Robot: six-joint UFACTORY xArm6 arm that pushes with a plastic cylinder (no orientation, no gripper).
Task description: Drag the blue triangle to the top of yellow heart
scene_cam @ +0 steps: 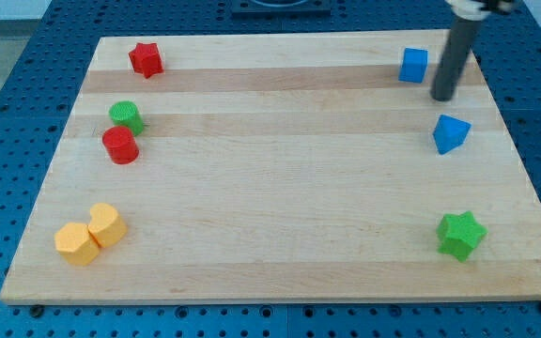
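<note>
We are resting our bare tip (442,97), holding nothing, between the blue cube (414,65) and blue triangle (450,133); pushing off-centre risks spinning the triangle away.

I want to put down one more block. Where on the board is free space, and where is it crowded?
The wide middle of the board is bare, between the red cylinder on the view's left and the blue triangle on the right. Crowded: top right, where my tip stands between the blue cube and the triangle.
</note>
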